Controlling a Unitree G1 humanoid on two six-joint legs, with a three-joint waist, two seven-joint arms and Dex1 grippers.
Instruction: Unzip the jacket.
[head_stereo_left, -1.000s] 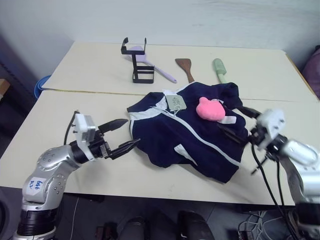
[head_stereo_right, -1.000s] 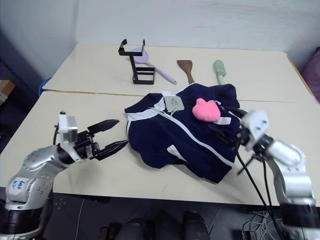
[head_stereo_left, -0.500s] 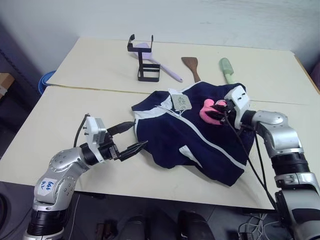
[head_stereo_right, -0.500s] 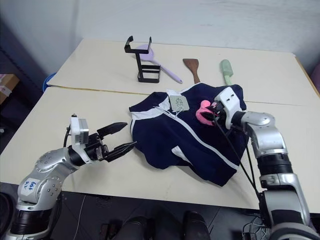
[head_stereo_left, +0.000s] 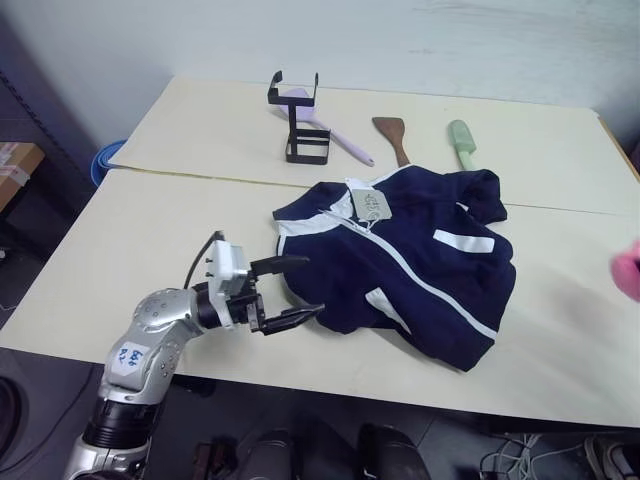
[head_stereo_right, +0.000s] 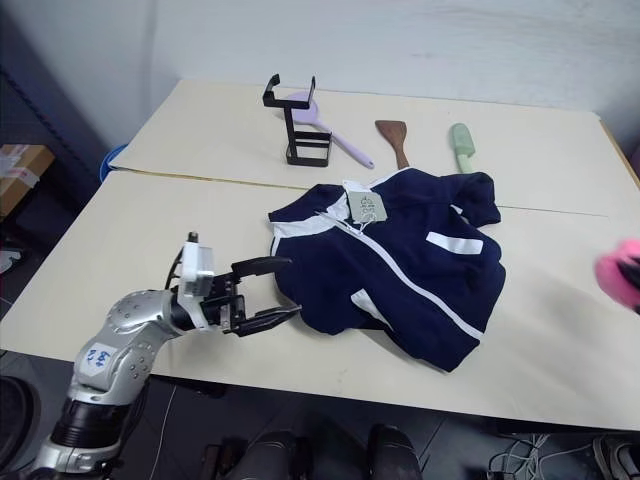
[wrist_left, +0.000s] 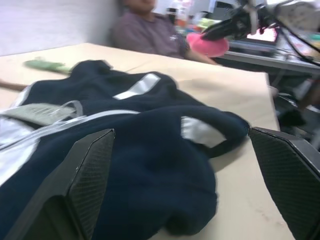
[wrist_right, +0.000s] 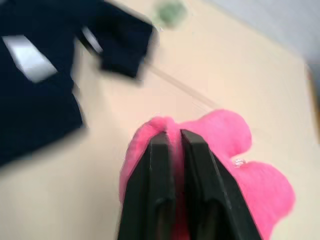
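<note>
Left hand: fingers spread wide, empty, just beside the jacket's left edge.
Right hand: pinching the pink plush toy, off to the side.
Jacket: crumpled mid-tabletop, white zipper line looks closed.
Progress: toy off the jacket; unzipping not yet begun.

Legible text: very little. White sticker on the left arm's upper shell, handwritten in blue ink, two short lines; the characters look like digits, perhaps "646" above a second mark, but the reading is uncertain. Pale hang tag at the collar of the jacket, with faint printed marks on its face, too small to read. No brand name, number or sign can be read on the jacket's own fabric or on the table.
</note>
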